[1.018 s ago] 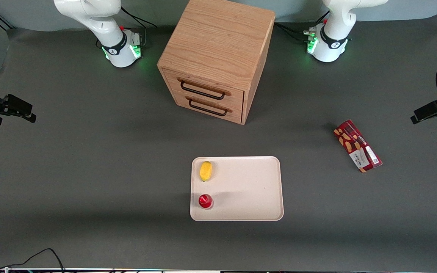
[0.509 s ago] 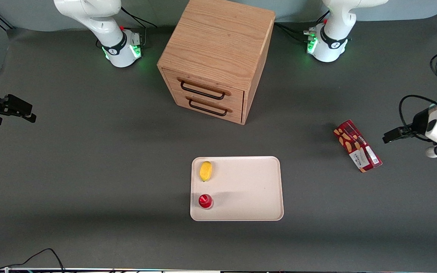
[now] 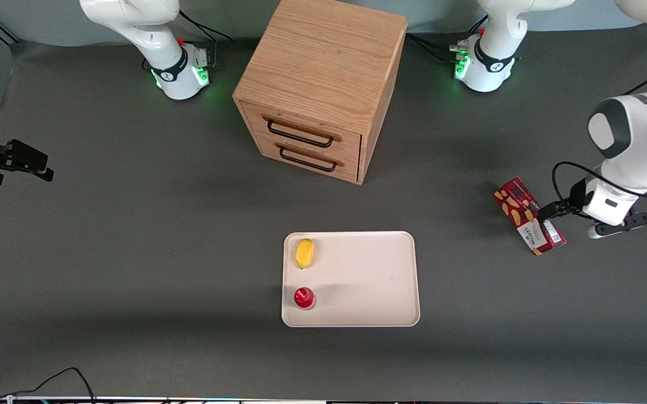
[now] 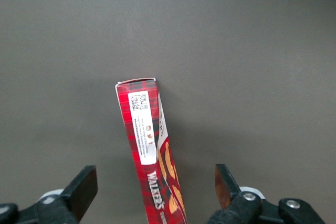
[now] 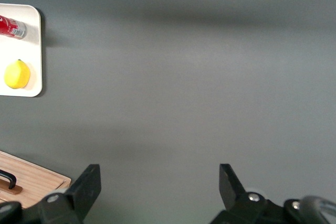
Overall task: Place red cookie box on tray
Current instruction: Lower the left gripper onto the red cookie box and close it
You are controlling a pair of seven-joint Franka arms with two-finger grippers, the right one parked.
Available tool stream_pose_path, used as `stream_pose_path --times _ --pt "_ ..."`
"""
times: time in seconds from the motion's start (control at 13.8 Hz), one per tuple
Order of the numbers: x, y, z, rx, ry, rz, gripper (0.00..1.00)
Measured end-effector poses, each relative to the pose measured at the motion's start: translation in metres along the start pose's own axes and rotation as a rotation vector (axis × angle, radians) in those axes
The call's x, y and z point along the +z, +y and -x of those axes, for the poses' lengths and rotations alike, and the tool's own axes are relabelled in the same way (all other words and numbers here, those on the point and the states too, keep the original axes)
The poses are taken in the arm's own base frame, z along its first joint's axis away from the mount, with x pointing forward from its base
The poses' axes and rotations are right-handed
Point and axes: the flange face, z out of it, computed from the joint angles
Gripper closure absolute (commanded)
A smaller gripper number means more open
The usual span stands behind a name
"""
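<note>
We see the claw (image 4: 152, 187) spread wide with nothing between its fingers (image 4: 227, 182), hanging above the red cookie box (image 4: 149, 150) so that the box runs lengthwise through the gap, touching neither finger. In the front view the claw (image 3: 550, 212) sits over the box's middle, toward the working arm's end of the surface (image 3: 132, 252). The red cookie box (image 3: 528, 222) stands on a long narrow side on the grey surface, angled, with its white label at the end nearer the front camera. It is well apart from the tray (image 3: 368, 280), which lies at mid-surface, nearer the camera than the wooden drawer cabinet (image 3: 320, 84). On the tray rest a lemon (image 3: 304, 253) and a small red-capped item (image 3: 304, 297), both along the edge toward the parked arm.
</note>
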Motion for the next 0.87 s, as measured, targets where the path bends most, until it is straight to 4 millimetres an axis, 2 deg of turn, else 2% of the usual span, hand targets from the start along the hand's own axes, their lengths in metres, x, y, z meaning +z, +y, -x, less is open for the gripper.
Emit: stream_pose_path --times 0.44,0.51,0.58,0.65,0.73,0.87 --pt "0.043 -0.005 0.009 -0.010 -0.043 -0.014 0.00" --pt "0.050 -0.006 0.009 -0.012 -0.045 -0.016 0.04" --pt "0.058 -0.006 0.009 -0.015 -0.047 -0.017 0.22" --pt "0.065 -0.007 0.009 -0.016 -0.050 -0.019 0.32" --pt "0.069 -0.007 0.009 -0.018 -0.052 -0.020 0.46" --pt "0.072 -0.008 0.009 -0.019 -0.056 -0.022 0.86"
